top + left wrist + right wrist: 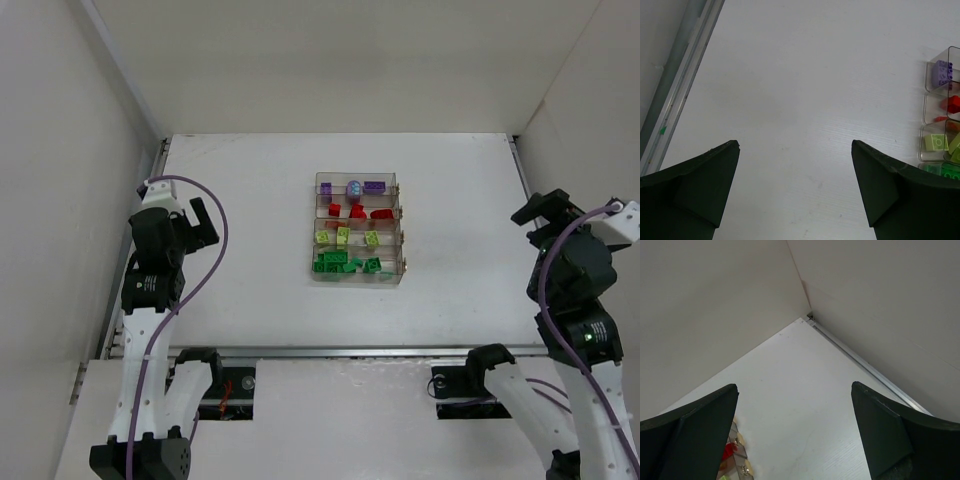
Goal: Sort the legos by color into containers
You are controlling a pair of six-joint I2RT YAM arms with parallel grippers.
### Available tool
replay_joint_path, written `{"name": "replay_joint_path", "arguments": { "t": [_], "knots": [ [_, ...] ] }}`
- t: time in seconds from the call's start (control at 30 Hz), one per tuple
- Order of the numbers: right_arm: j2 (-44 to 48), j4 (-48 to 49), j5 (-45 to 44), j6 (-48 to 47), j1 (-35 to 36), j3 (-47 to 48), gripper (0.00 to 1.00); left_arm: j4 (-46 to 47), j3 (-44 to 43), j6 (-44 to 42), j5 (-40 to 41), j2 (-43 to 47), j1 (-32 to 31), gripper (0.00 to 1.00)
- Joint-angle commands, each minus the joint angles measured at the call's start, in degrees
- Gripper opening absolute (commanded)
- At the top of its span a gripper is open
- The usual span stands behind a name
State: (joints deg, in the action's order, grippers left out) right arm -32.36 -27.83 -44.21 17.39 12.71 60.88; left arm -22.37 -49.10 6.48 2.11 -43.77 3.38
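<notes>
Tiny studded plastic bricks [347,263] lie colour-sorted in the clear four-compartment plastic tray [402,240] mid white surface [250,200], purple far, dark green near, so the left end effector [795,145] and right end effector [795,386] hang open, empty, well aside, work seemingly done.

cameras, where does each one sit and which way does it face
Top external: overhead from the near side, looking down on table, tray, left arm and right arm.
Left wrist: on the left arm, facing across the table; open left gripper frames it, tray at right edge.
Right wrist: faces a wall corner; open right gripper frames it.
Shared: both wrist views catch the tray's edge.
</notes>
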Motion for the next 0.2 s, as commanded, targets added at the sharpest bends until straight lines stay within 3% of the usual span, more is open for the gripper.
{"name": "replay_joint_path", "arguments": {
  "t": [0.0,0.17],
  "knots": [
    [0.54,0.60,-1.94,1.77,-0.05,0.20,1.00,2.51,0.32,-0.15,-0.97,0.26,0.23,0.93],
    [3.34,-1.08,-0.62,4.15,-0.05,1.34,1.00,2.51,0.84,-0.15,-1.49,0.26,0.23,0.93]
  ]
}}
